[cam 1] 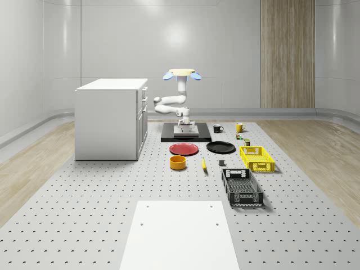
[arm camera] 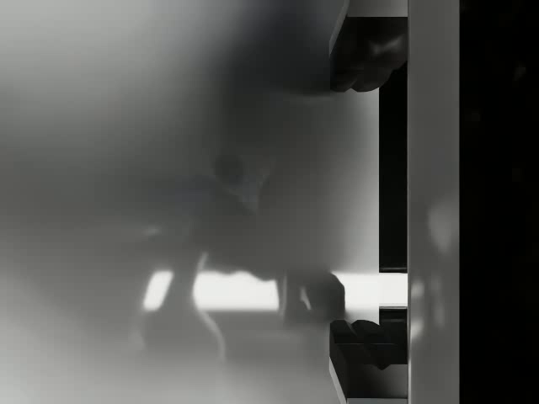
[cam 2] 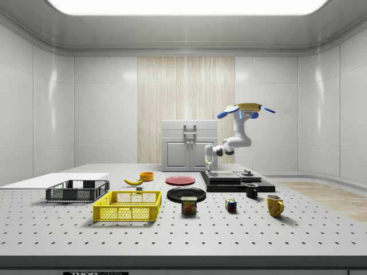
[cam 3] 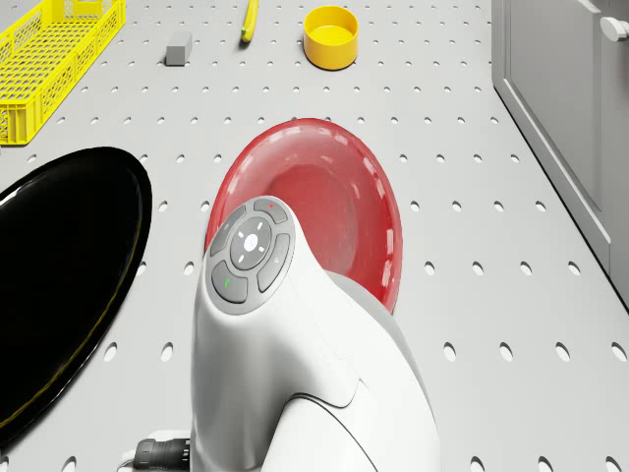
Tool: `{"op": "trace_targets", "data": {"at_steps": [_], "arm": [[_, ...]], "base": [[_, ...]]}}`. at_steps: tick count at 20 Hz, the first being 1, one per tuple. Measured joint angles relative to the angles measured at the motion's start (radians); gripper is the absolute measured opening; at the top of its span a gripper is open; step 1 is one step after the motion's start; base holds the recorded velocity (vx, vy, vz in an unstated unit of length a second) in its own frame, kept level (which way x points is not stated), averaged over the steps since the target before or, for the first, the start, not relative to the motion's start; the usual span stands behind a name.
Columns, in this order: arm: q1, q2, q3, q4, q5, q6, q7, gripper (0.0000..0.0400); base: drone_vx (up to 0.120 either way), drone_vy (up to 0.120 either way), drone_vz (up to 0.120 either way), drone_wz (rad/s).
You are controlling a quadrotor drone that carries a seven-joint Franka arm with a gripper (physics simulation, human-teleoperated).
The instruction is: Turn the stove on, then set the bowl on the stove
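Over the far end of the perforated table (cam 1: pixel 84 208), the drone (cam 1: pixel 182 73) hovers above the black stove (cam 1: pixel 167 135), with its white arm (cam 1: pixel 171 105) folded down so that the gripper (cam 1: pixel 184 126) sits low over the stove's silver burner plate (cam 1: pixel 185 133). From the side view the gripper (cam 2: pixel 210 167) hangs at the stove's (cam 2: pixel 238 182) edge nearest the white cabinet (cam 2: pixel 189 145). Whether its fingers are spread or pressed together cannot be told. The yellow bowl (cam 1: pixel 178 162) stands on the table, apart from the stove, just in front of the red plate (cam 1: pixel 184 149); a banana (cam 1: pixel 203 164) lies near it. A black plate (cam 1: pixel 220 147) rests beside the red one. The drone view looks down past the arm's wrist (cam 3: pixel 251 256) onto the red plate (cam 3: pixel 339 202), with the bowl (cam 3: pixel 330 36) beyond it.
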State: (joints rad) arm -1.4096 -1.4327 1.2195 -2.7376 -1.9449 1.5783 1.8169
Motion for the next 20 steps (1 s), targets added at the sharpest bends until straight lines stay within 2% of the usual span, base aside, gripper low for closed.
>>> {"op": "trace_targets", "data": {"at_steps": [20], "arm": [[-0.004,-0.01,0.001,0.001,0.005,0.01,0.003,0.04]], "base": [[0.12,0.0,0.0,0.0]]}}
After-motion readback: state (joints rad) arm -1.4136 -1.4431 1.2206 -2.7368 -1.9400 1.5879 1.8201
